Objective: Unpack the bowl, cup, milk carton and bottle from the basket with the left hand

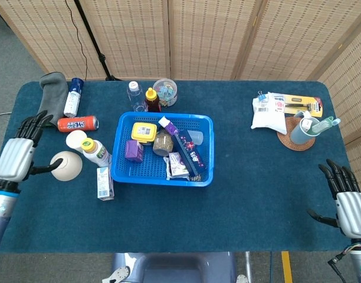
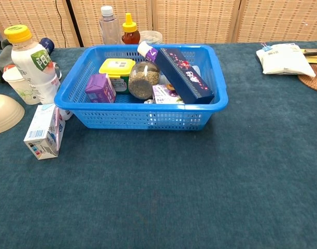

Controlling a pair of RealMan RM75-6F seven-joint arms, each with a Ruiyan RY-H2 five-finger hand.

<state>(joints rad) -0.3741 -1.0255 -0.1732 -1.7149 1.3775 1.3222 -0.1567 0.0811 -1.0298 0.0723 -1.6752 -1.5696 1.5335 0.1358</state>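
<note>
The white bottle (image 1: 95, 152) (image 2: 35, 66) with a yellow cap stands upright on the table just left of the blue basket (image 1: 207, 127) (image 2: 143, 116). Behind it is the paper cup (image 1: 76, 140) (image 2: 19, 85). The beige bowl (image 1: 66, 165) (image 2: 4, 113) lies upside down at the left. The milk carton (image 1: 104, 183) (image 2: 43, 130) lies on its side in front of the bottle. My left hand (image 1: 16, 156) is open, off to the left of the bowl, holding nothing. My right hand (image 1: 346, 200) is open at the table's front right corner.
The basket holds a yellow-lidded tub (image 2: 117, 68), a purple box (image 2: 100, 87), a jar (image 2: 143, 79) and a dark blue box (image 2: 185, 75). A red can (image 1: 78, 124), a spray can (image 1: 72, 97), a grey cloth (image 1: 49, 97), a clear bottle (image 1: 134, 93) and a sauce bottle (image 1: 151, 99) lie behind.
</note>
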